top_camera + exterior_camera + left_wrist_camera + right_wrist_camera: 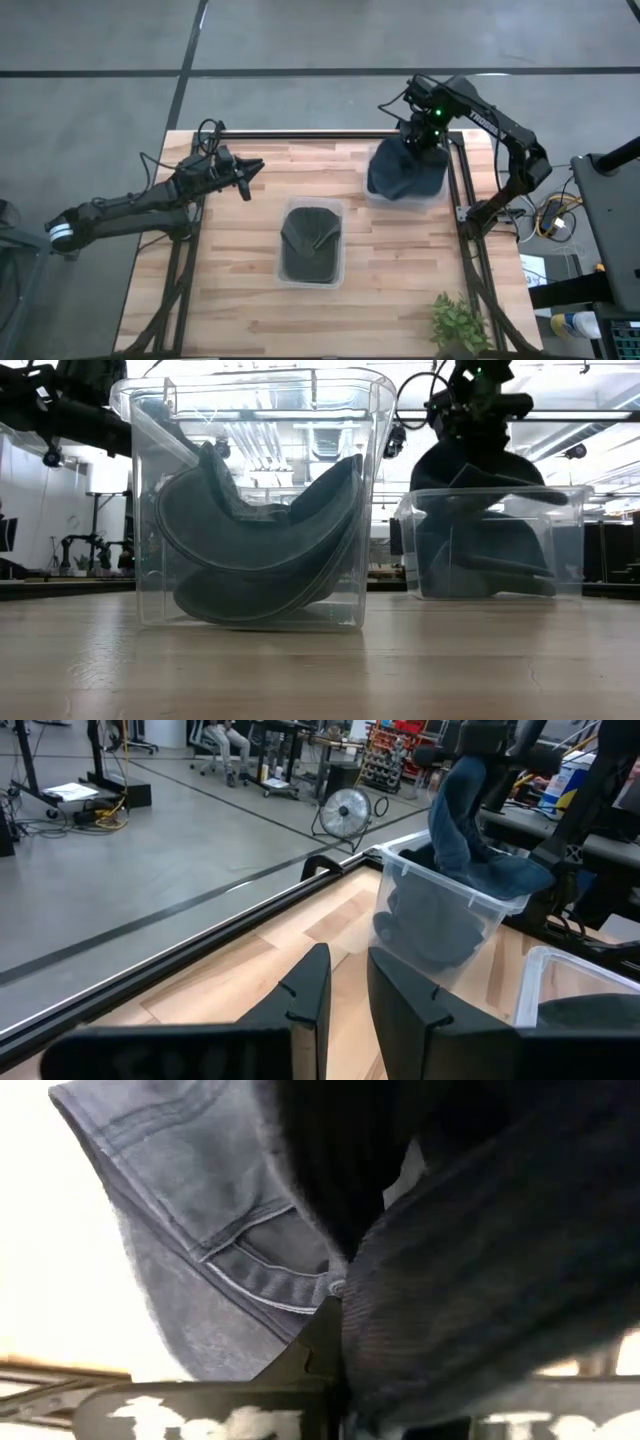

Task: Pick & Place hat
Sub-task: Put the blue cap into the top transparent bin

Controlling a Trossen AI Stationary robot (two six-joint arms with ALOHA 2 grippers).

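Observation:
A clear bin [312, 278] at the table's middle holds a dark grey hat [310, 240], curled up against its walls [260, 550]. A second clear bin [490, 540] at the far right holds blue denim hats. My right gripper [425, 135] stands above that bin, shut on one blue hat [460, 810] that rises out of it. My left gripper [348, 990] hovers over the far left of the table [245, 170], open by a narrow gap and holding nothing. My right gripper comes from above, pointing down, and is shut on the upper part of the blue denim hat [470, 455]. Cloth fills the right wrist view around one finger [320, 1340], so the exact part is hidden. The hat hangs below the gripper, its lower part [485, 555] still inside the bin.
A black rail [330, 136] runs along the table's far edge and frame bars down both sides. A small green plant [458, 322] stands at the near right corner. Bare wood lies between the two bins and left of the middle bin.

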